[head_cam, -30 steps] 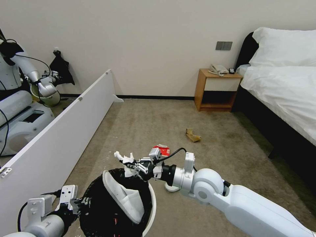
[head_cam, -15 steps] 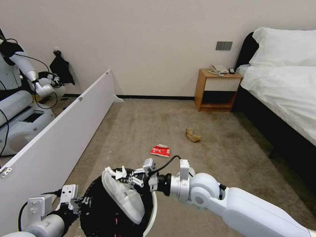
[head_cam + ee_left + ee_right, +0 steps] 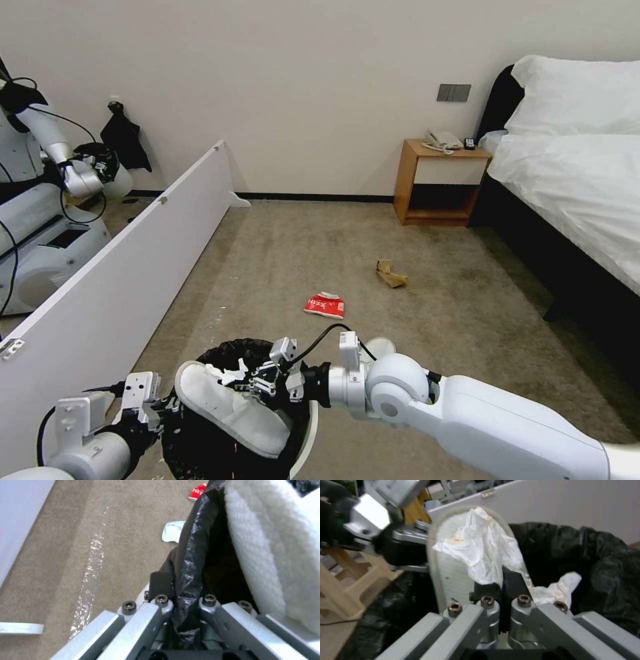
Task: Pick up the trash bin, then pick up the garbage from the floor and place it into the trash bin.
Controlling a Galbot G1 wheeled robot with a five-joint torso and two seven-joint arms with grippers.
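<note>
Over the bin (image 3: 303,433) — right tool (image 3: 250,381) clamped on a tissue (image 3: 486,552), just above a slipper (image 3: 227,407) lying across the black-lined rim. Left tool (image 3: 185,612) pinched on the bag's edge. On the carpet (image 3: 433,320) beyond — red packet (image 3: 325,305), brown paper bag (image 3: 390,274).

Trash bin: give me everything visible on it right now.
The trash bin is round, white plastic, lined with a crinkled glossy black bag folded over its rim. The left gripper holds it at the rim, jaws shut on bag and edge. A white slipper lies tilted across the opening, sticking out over the rim. The right gripper is above the opening, jaws shut on a crumpled white tissue.
</note>
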